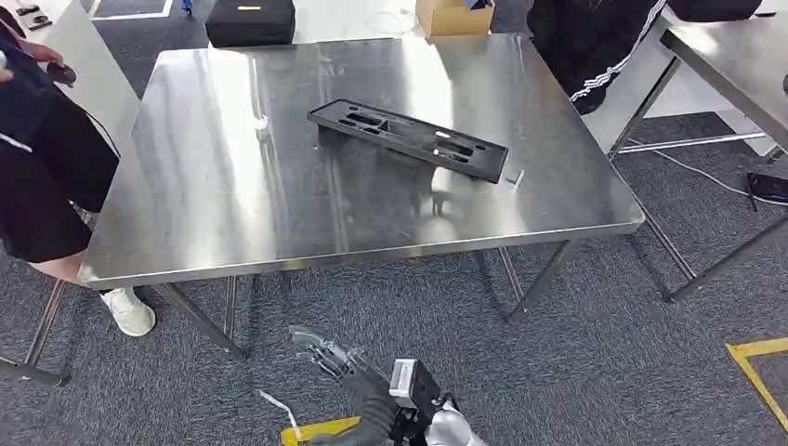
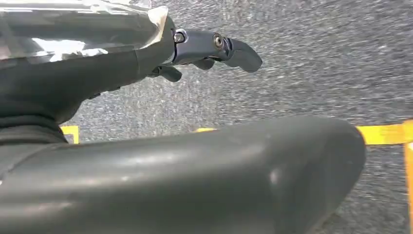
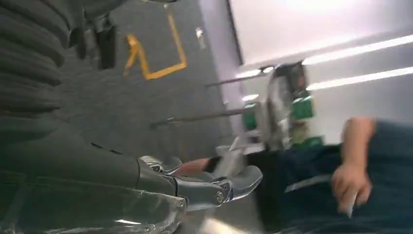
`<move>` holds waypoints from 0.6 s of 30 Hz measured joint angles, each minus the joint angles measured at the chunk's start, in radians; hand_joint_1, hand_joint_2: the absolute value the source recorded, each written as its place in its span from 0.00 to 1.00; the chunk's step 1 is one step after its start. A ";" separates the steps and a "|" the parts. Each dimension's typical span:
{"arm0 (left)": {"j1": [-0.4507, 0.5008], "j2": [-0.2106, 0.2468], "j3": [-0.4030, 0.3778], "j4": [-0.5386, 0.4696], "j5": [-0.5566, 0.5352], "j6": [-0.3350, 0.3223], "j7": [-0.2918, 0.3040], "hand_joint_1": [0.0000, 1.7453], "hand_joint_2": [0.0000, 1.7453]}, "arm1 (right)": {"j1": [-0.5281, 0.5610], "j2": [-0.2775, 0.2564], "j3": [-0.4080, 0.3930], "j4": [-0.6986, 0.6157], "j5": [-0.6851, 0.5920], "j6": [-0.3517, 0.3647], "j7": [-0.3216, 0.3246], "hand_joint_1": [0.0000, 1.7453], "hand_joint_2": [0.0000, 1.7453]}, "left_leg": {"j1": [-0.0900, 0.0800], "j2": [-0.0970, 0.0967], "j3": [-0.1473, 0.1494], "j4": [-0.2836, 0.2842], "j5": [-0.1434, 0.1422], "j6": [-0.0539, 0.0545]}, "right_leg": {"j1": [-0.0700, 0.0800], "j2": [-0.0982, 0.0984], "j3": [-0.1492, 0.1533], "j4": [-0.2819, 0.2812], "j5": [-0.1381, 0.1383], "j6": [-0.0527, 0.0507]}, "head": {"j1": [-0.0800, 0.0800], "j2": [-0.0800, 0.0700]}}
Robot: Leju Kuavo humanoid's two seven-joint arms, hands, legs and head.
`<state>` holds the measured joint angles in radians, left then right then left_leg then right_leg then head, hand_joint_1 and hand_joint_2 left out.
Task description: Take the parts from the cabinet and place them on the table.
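Observation:
A long black plastic part (image 1: 407, 138) with cut-outs lies flat near the middle of the steel table (image 1: 232, 214), angled from the far left toward the near right. A small metal piece (image 1: 517, 178) rests just off its right end. My right hand (image 1: 327, 358) hangs low over the carpet in front of the table, below its near edge, with fingers spread and nothing in them. In the right wrist view that hand (image 3: 195, 187) is likewise free of any load. My left hand (image 2: 122, 73) hangs over the carpet, fingers (image 2: 229, 48) stretched out and holding nothing.
A person in dark shorts (image 1: 37, 158) stands at the table's left side, another in black (image 1: 595, 46) at the far right corner. A second steel table (image 1: 734, 56) stands on the right. A black case (image 1: 249, 20) and cardboard box (image 1: 453, 14) sit beyond. Yellow tape (image 1: 757, 367) marks the floor.

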<state>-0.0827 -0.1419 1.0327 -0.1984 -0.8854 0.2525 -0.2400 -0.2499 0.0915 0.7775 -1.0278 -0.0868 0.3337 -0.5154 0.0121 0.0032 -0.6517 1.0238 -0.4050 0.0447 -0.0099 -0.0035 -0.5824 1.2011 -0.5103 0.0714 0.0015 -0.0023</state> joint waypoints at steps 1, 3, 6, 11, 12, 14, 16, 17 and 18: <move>-0.001 -0.002 0.000 0.000 -0.003 0.000 0.000 0.00 0.00 | -0.024 0.011 -0.013 0.073 0.019 -0.048 0.001 0.00 1.00 | 0.001 0.000 -0.009 0.000 0.012 -0.004 | 0.001 0.001 0.076 -0.108 0.004 -0.007 | 0.000 0.000; -0.001 -0.005 0.000 0.000 -0.004 0.000 0.000 0.00 0.00 | -0.059 0.020 -0.044 0.195 0.043 -0.095 -0.025 0.00 1.00 | -0.001 0.000 -0.020 -0.004 0.035 -0.016 | 0.017 0.001 0.145 -0.234 -0.041 -0.030 | -0.002 0.000; 0.003 -0.007 0.001 0.000 -0.005 0.001 -0.001 0.00 0.00 | -0.084 0.025 -0.070 0.321 0.057 -0.130 -0.029 0.00 1.00 | -0.002 -0.002 -0.018 -0.034 0.074 -0.034 | 0.017 0.002 0.118 -0.241 -0.010 -0.042 | 0.001 0.000; 0.004 -0.004 0.002 0.000 -0.010 0.006 -0.005 0.00 0.00 | -0.102 0.018 -0.162 0.525 0.046 -0.378 0.162 0.00 1.00 | 0.003 -0.006 -0.096 0.223 -0.145 -0.054 | -0.002 -0.012 0.078 -0.247 0.042 -0.067 | -0.015 0.000; 0.005 -0.004 0.003 0.000 -0.011 0.009 -0.005 0.00 0.00 | -0.097 0.005 -0.179 0.563 0.058 -0.422 0.198 0.00 1.00 | 0.005 -0.006 -0.098 0.273 -0.150 -0.059 | -0.002 -0.017 0.068 -0.242 0.047 -0.065 | -0.015 0.000; 0.008 -0.002 0.005 0.000 -0.011 0.012 -0.005 0.00 0.00 | -0.083 -0.034 -0.198 0.635 0.075 -0.507 0.297 0.00 1.00 | 0.016 -0.004 -0.048 0.245 -0.115 -0.064 | -0.004 -0.023 0.050 -0.228 0.050 -0.060 | -0.014 0.000; 0.012 0.001 0.006 0.000 -0.013 0.018 -0.005 0.00 0.00 | -0.069 -0.052 -0.213 0.671 0.076 -0.524 0.363 0.00 1.00 | 0.028 -0.001 0.070 0.086 -0.063 -0.069 | -0.009 -0.017 0.029 -0.202 0.051 -0.058 | -0.016 0.000; 0.009 0.001 0.006 0.001 -0.014 0.021 -0.005 0.00 0.00 | -0.061 -0.063 -0.223 0.693 0.071 -0.527 0.398 0.00 1.00 | 0.027 -0.007 0.100 0.040 -0.097 -0.072 | -0.005 -0.016 0.018 -0.192 0.050 -0.055 | -0.015 0.000; 0.007 0.002 0.007 0.001 -0.015 0.022 -0.005 0.00 0.00 | -0.052 -0.078 -0.237 0.717 0.066 -0.529 0.423 0.00 1.00 | 0.018 -0.015 0.103 0.028 -0.090 -0.062 | -0.002 -0.017 0.007 -0.182 0.053 -0.046 | -0.018 0.000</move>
<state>-0.0753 -0.1404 1.0395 -0.1976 -0.8999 0.2747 -0.2453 -0.3016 0.0133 0.5405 -0.3112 -0.0206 -0.1949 -0.0926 0.0297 -0.0119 -0.5490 1.0523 -0.4955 -0.0172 -0.0116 -0.0204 -0.5755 1.0188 -0.4574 0.0254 -0.0164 -0.0023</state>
